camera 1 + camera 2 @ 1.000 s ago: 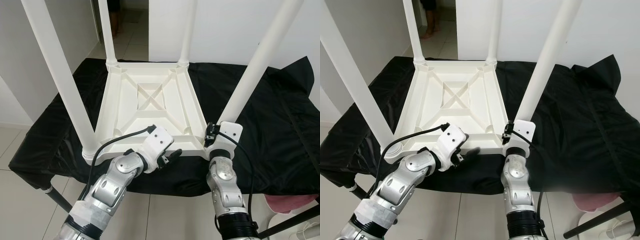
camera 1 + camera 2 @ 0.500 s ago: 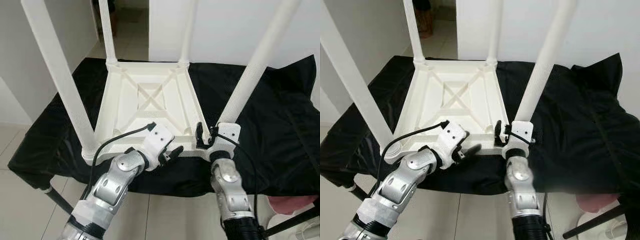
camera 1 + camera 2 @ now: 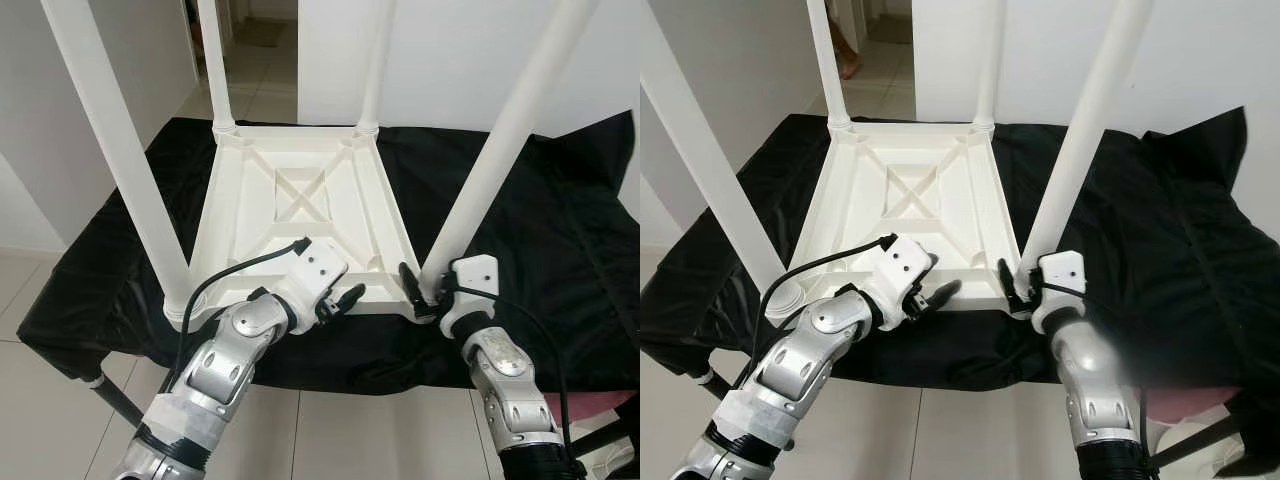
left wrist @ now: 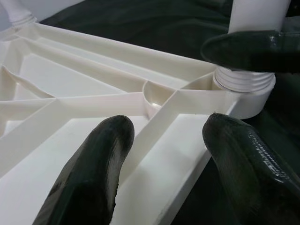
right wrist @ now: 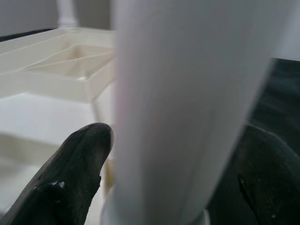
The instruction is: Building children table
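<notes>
Light, stiff, smooth plastic table (image 3: 300, 205); right gripper (image 3: 425, 292) fingers spread astride leg (image 3: 497, 160) base, unclamped; left gripper (image 3: 340, 300) released, at near rim.

table (image 3: 300, 205): white | cloth (image 3: 560, 250): black | end effector fingers (image 4: 89, 173): black | arms: silver

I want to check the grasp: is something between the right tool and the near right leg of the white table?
Nothing visible stands between them. The right tool has its fingers on both sides of the white plastic table leg, just above its socket in the upside-down white plastic table.
</notes>
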Motion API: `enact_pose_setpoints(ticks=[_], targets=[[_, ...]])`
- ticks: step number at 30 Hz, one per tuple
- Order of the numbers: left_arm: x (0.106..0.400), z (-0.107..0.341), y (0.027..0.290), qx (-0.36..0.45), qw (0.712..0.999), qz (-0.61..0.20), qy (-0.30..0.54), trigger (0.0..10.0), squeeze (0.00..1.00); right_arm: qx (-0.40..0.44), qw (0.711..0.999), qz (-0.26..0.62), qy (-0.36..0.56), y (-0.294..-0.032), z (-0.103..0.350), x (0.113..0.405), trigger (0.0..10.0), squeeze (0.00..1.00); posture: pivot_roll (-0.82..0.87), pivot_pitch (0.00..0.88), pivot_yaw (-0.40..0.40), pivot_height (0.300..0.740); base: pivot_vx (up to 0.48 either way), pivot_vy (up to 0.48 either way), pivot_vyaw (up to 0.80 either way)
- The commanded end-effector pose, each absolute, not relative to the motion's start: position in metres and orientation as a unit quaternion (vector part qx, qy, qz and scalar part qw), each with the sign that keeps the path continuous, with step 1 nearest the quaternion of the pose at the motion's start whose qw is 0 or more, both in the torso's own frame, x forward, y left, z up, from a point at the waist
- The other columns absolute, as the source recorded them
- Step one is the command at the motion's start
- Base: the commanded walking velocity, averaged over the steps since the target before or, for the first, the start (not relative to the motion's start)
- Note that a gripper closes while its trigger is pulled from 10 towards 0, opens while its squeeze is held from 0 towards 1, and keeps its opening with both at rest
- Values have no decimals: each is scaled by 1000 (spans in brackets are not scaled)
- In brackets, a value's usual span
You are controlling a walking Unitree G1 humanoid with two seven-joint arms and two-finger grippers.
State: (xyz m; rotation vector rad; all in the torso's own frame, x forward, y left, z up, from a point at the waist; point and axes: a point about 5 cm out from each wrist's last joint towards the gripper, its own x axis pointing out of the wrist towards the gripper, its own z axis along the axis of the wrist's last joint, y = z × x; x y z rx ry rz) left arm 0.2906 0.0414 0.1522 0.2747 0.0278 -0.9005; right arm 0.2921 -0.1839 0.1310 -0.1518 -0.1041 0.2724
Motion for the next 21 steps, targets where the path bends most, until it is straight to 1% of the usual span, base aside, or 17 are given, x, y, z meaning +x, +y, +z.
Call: enact_pose_setpoints(ticks=[1, 7, 11, 12, 13, 14, 16, 17, 18, 21], targets=[[293, 154, 39, 144, 893, -426, 8, 10000, 0, -83, 982, 158, -55, -190, 133, 296, 10000, 0, -62, 0, 18, 740, 0, 0, 0], [294, 155, 39, 144, 892, -428, 5, 10000, 0, -86, 975, 197, -54, -198, 138, 300, 10000, 0, -64, 0, 21, 740, 0, 0, 0], [294, 155, 40, 147, 892, -426, 6, 10000, 0, -103, 962, 248, -49, -198, 142, 310, 10000, 0, -51, 7, 17, 740, 0, 0, 0], [294, 155, 40, 147, 893, -426, 6, 10000, 0, -101, 960, 259, -45, -197, 141, 312, 7608, 0, -46, 10, 15, 740, 0, 0, 0], [293, 155, 40, 147, 893, -426, 6, 10000, 0, -102, 957, 267, -42, -197, 141, 313, 6667, 0, -46, 10, 15, 740, 0, 0, 0], [292, 155, 39, 146, 893, -426, 6, 10000, 0, -105, 956, 273, -39, -197, 140, 315, 5255, 0, -44, 11, 13, 740, 0, 0, 0], [293, 155, 39, 145, 893, -426, 6, 10000, 0, -110, 954, 278, -37, -197, 139, 317, 5255, 0, -39, 12, 11, 740, 0, 0, 0], [291, 155, 38, 145, 893, -427, 6, 10000, 0, -110, 952, 284, -35, -196, 138, 318, 2078, 0, -35, 14, 7, 740, 0, 0, 0], [290, 154, 36, 145, 892, -427, 6, 10000, 0, -106, 949, 295, -27, -195, 136, 318, 0, 0, -30, 14, 0, 740, 0, 0, 0], [288, 154, 35, 143, 893, -427, 5, 10000, 0, -107, 948, 299, -21, -197, 134, 317, 0, 0, -30, 14, 0, 740, 0, 0, 0]])
